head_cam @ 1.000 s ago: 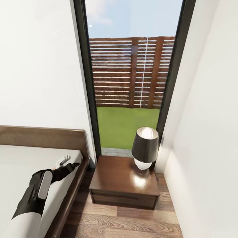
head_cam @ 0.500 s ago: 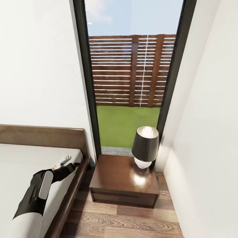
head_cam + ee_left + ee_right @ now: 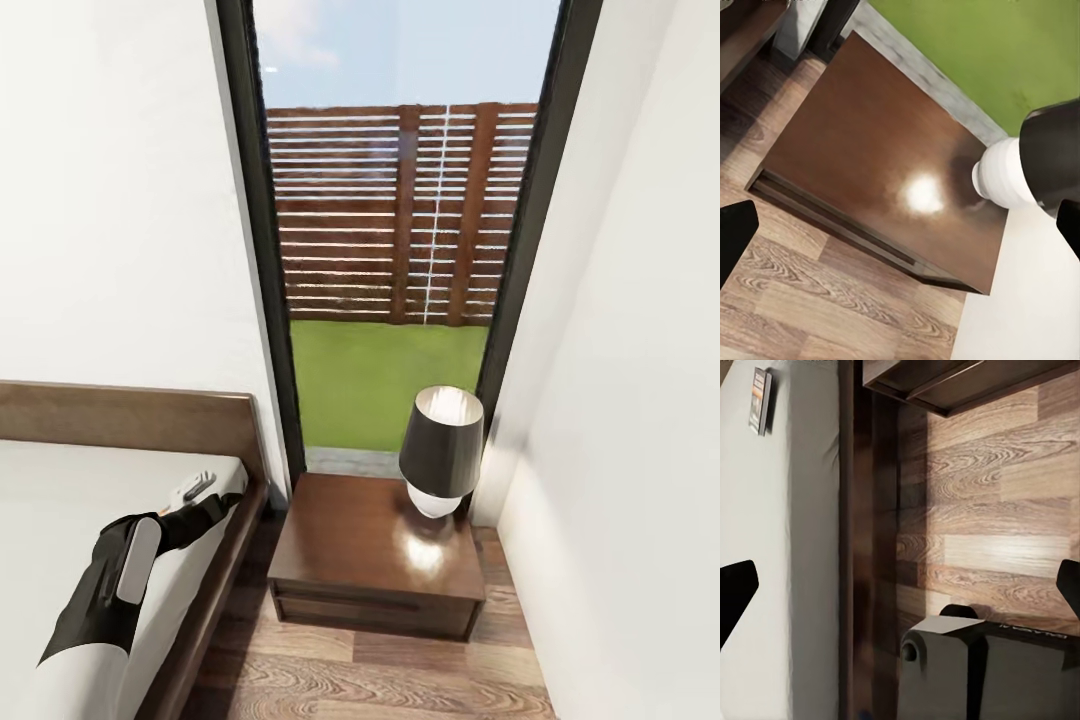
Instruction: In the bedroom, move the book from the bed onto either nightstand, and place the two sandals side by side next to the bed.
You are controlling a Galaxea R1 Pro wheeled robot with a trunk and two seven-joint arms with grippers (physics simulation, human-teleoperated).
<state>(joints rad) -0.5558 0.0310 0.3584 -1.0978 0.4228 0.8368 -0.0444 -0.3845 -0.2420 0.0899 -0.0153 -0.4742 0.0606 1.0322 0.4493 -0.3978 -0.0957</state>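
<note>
The book (image 3: 760, 400), thin and dark with an orange band, lies on the light grey mattress of the bed (image 3: 70, 480). The dark brown nightstand (image 3: 350, 540) stands right of the bed under the window, and its glossy top (image 3: 870, 150) lies below my left gripper (image 3: 900, 240). That gripper is open with nothing between its fingers. It hangs past the bed's right edge, at the end of the left arm (image 3: 130, 560). My right gripper (image 3: 900, 600) is open and empty above the bed's side rail and the floor. The sandals are out of view.
A lamp (image 3: 440, 450) with a dark shade and white base stands on the nightstand's back right corner. A white wall (image 3: 620, 400) closes in right of the nightstand. Wood-plank floor (image 3: 380, 680) runs in front of it. The robot's grey base (image 3: 982, 667) sits on the floor beside the bed.
The head view has crept slightly towards the nightstand. The left arm keeps the same pose over the bed's edge.
</note>
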